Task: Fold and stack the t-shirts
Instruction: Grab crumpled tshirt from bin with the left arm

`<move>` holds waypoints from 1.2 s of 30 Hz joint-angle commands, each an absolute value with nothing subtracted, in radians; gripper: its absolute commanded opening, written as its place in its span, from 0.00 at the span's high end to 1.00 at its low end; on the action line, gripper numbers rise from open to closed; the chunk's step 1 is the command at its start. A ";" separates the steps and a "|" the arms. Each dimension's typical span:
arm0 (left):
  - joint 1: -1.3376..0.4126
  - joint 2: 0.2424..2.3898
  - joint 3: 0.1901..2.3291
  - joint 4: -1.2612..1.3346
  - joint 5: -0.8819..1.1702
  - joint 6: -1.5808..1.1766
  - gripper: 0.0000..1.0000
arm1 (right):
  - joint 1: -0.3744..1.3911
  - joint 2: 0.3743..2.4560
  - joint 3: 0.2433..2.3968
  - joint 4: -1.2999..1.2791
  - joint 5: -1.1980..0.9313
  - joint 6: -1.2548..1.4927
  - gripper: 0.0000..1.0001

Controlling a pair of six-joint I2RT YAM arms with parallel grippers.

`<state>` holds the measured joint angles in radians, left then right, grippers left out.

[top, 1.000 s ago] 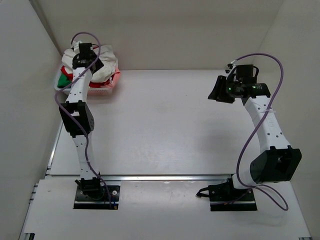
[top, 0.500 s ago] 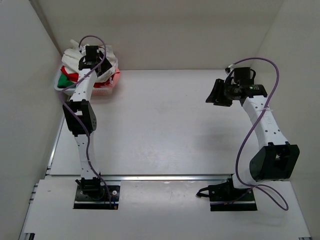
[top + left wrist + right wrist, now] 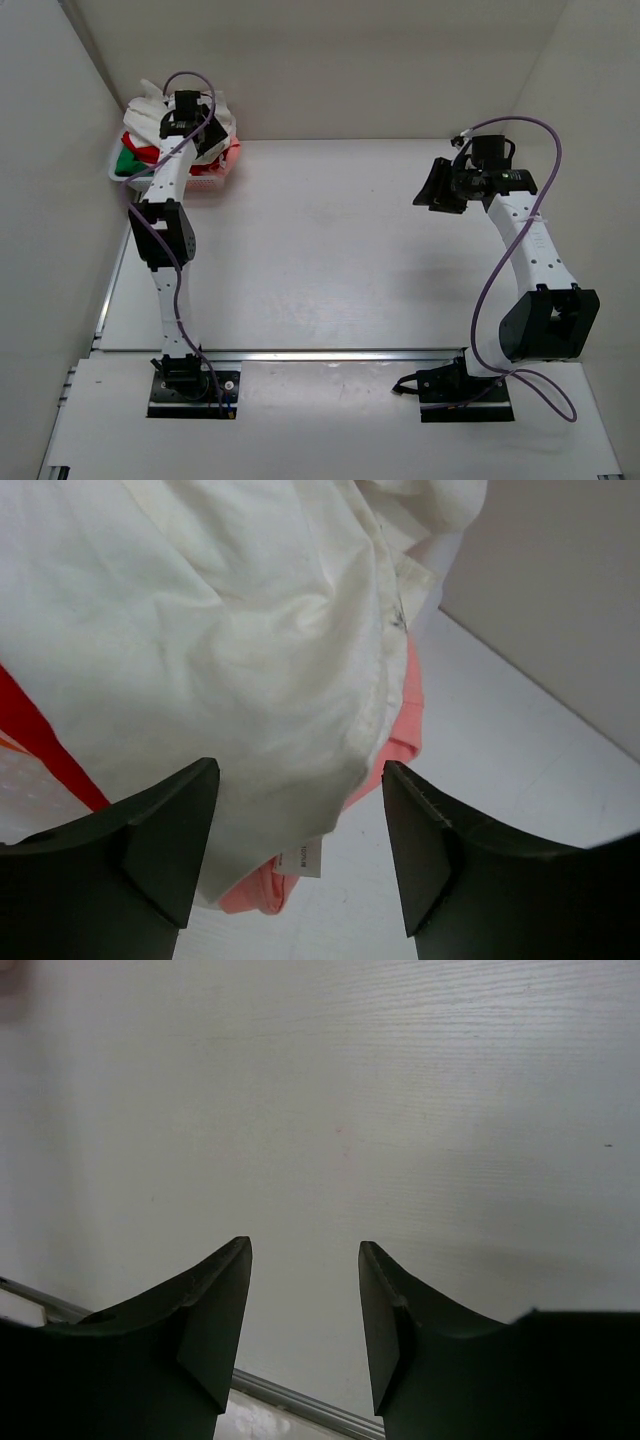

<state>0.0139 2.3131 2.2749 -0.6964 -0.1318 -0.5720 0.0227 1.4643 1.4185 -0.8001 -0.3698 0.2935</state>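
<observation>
- The left fingers [image 3: 165, 845] are spread apart just above the off-white shirt [image 3: 200, 630] (a pink shirt [image 3: 405, 715] peeks out beneath).
- The right fingers [image 3: 215, 1315] are parted over the surface [image 3: 400, 1110].

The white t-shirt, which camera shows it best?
The left wrist camera: the white t-shirt fills about half the frame, wrinkles and seam clear. The top camera shows it small in the far left corner, partly behind the left arm. The right wrist camera shows only table.
</observation>
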 commanded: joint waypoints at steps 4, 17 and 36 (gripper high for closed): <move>-0.047 2.361 2.358 -0.768 -0.173 -0.505 0.22 | 0.011 1.448 1.402 -0.770 -0.393 0.307 0.56; -0.066 2.315 2.332 -0.686 -0.278 -0.411 1.00 | 0.006 1.440 1.376 -0.744 -0.423 0.325 0.58; -0.098 2.140 2.473 0.144 0.828 -1.407 1.00 | -0.031 1.416 1.351 -0.634 -0.429 0.322 0.65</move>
<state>0.0357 2.2501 2.4481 -0.2916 0.4515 -1.0019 -0.0235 1.4624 1.3621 -0.7200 -0.4133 0.3153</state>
